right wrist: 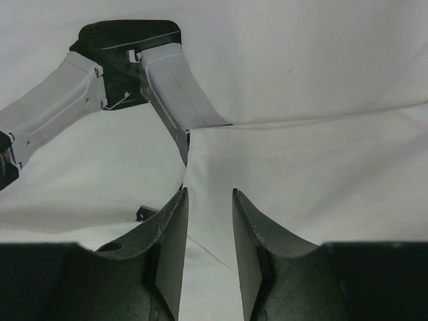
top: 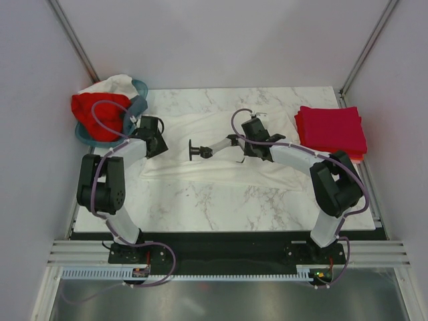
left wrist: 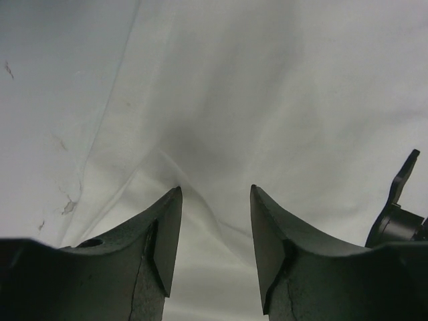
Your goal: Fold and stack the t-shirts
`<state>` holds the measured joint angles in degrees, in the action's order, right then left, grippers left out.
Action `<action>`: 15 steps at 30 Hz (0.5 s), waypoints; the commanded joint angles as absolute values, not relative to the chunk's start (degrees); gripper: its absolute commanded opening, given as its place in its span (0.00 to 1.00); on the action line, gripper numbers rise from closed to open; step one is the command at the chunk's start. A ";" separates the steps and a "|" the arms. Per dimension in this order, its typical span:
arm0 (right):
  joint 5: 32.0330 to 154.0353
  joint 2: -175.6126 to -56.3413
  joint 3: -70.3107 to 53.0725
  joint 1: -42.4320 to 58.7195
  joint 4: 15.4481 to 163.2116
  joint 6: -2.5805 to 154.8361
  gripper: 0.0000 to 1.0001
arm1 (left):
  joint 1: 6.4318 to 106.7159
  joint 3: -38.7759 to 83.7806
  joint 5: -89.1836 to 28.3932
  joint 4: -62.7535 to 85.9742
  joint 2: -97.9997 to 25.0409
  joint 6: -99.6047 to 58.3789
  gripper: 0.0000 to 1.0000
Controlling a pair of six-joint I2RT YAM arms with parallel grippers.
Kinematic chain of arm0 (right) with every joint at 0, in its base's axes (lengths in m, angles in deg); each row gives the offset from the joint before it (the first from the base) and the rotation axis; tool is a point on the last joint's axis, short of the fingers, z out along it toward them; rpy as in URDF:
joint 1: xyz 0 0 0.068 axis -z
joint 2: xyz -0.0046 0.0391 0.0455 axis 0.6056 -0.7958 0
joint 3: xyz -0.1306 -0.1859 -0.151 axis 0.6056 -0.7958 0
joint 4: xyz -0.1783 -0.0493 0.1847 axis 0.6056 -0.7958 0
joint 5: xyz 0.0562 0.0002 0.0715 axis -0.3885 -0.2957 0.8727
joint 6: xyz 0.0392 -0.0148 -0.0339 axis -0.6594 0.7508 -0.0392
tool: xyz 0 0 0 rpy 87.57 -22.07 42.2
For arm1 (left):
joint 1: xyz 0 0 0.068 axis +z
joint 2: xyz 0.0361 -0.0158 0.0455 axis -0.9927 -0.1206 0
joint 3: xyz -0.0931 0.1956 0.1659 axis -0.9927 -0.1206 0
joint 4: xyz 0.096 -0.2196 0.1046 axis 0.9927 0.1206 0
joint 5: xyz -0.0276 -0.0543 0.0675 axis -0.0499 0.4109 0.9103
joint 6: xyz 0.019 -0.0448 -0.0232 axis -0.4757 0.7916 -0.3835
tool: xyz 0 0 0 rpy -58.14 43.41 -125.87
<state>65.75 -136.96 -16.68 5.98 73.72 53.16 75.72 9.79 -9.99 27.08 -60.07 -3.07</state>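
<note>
Top external view is showing the white t-shirt [top: 214, 167] lying spread on the bench [top: 221, 207] between the two arms. Folded red t-shirts [top: 331, 128] are lying stacked at the right edge, and more shirts [top: 100, 114] are waiting in the basket [top: 142, 88] at the far left.

The left jaws are standing about half open over the shirt's left side. A soft ridge of cloth is running toward the gap, but they are not yet pinching anything. The right jaws are standing narrower, near the shirt's middle, and a cloth edge is running down between them. I cannot tell whether they are gripping it.

I am judging the main risk to be an uneven pick. If the left jaws are closing beside the ridge, or catching only one layer, the shirt may be dragging crooked and the fold coming out skewed. The arms are also working near each other, so a bump is possible.

White cloth on pale marble is making the shirt's outline, sleeves and collar hard to find. Both wrist views are showing mostly cloth, and the exact contact under the tips is staying hidden.
</note>
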 commanded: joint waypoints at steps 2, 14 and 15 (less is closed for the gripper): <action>63.77 -136.41 -17.63 5.98 75.51 52.53 0.40 | 76.04 13.79 -6.84 28.12 -62.58 -2.31 0.48; 64.21 -136.85 -17.98 5.98 76.13 52.09 0.40 | 76.04 13.27 -2.63 33.22 -59.78 -2.40 0.17; 64.30 -136.76 -17.98 6.16 76.13 52.09 0.40 | 76.13 13.18 -2.62 33.31 -59.60 -2.48 0.30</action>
<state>65.36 -136.98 -17.69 5.98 74.66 52.75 75.72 12.79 -5.56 32.06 -62.87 -2.70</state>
